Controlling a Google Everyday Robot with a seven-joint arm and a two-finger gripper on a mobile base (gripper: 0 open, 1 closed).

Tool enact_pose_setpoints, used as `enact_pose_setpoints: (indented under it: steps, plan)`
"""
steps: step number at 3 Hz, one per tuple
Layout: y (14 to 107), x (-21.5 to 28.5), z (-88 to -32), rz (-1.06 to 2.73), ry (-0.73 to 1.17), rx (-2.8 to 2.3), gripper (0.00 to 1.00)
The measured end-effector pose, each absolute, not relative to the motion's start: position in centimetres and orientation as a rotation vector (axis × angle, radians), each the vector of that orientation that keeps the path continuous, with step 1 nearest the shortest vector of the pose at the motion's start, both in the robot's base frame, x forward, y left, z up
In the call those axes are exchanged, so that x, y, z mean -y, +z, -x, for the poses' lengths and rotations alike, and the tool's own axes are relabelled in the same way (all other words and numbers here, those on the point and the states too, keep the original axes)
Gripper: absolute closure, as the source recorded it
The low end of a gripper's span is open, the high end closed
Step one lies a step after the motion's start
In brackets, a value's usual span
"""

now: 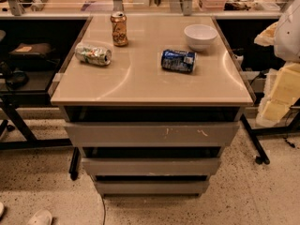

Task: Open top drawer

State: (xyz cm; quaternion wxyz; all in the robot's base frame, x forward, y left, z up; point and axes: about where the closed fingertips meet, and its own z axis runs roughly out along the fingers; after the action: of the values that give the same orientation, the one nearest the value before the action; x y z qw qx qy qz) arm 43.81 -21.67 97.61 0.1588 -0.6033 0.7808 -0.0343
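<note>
The top drawer is the widest grey front panel, right under the beige countertop. It has no handle and bears small white scuff marks right of centre. A dark gap shows between its upper edge and the countertop. The narrower middle drawer front and the narrowest bottom one sit below it. My white arm enters at the right edge. My gripper, pale yellow, hangs beside the cabinet's right side well above countertop height, apart from the drawer.
On the countertop stand an upright orange can, a green can on its side, a blue can on its side and a white bowl. Black table legs flank the cabinet. A shoe tip lies on the speckled floor.
</note>
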Motion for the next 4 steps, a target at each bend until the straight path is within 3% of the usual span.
enact_pose_setpoints:
  steps: [2,4]
  plan:
    - [95.3,21.1,-43.4,1.740,-0.050,-2.231,0.00]
    - [84.8,18.1,-41.7,1.786,0.116,-2.094,0.00]
